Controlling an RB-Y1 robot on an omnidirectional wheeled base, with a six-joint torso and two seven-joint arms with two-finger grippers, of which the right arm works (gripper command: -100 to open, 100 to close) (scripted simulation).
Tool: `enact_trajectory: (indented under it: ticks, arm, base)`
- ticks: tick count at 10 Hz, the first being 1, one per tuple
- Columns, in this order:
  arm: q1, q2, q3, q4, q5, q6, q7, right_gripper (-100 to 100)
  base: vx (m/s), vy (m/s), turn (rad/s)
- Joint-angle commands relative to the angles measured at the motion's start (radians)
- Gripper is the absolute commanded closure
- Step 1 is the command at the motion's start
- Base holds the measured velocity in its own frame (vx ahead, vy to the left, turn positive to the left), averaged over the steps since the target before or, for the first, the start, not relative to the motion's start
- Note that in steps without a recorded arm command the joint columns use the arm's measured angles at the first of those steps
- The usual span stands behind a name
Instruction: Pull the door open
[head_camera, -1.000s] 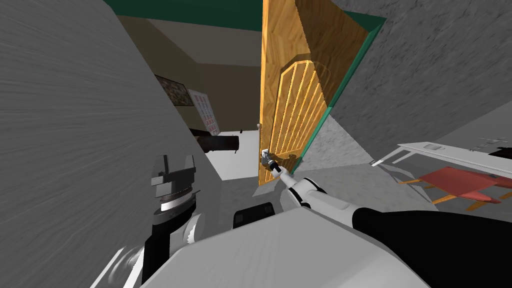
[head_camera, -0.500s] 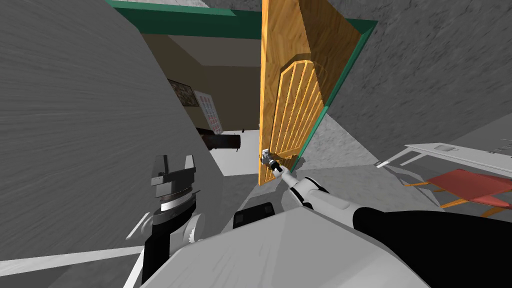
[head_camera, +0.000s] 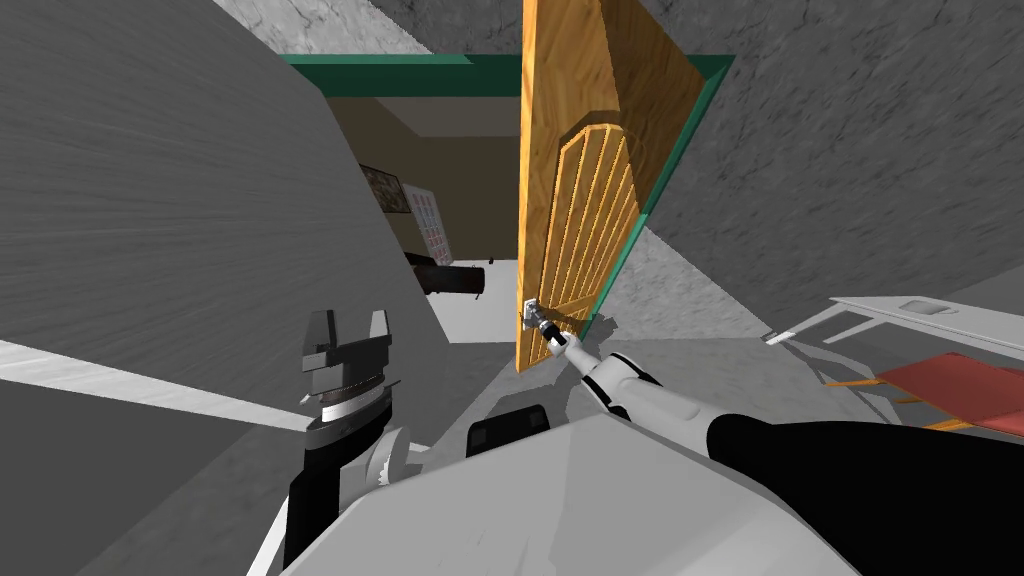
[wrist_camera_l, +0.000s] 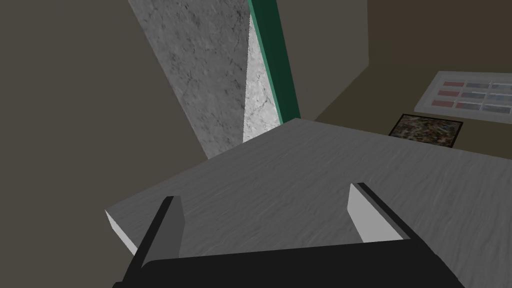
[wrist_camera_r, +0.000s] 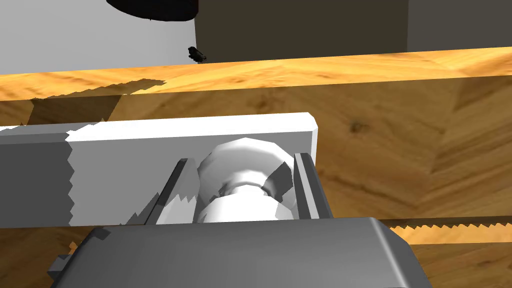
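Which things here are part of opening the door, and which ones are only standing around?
For the job: wooden door; white knob; right gripper, shut on the knob; green door frame.
Just around: left gripper, open, holding nothing; white table; red chair; framed picture.

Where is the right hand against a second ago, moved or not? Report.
No, not along the door: the right hand stays shut on the white knob by its free edge; the view's shift is my own move.
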Motion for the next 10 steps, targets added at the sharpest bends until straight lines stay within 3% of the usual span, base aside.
enact_trajectory:
  ticks: [1,5,10]
  arm:
    - [0.000,0.000,0.000,0.000,0.000,0.000,0.000,100]
    - [0.000,-0.011,0.062,-0.009,0.028,-0.027,-0.057,100]
    - [-0.004,-0.026,0.131,-0.023,0.059,-0.057,-0.122,100]
  base:
    - [-0.079,-0.059,0.039]
    - [-0.173,-0.137,0.050]
    - [-0.200,-0.183,0.038]
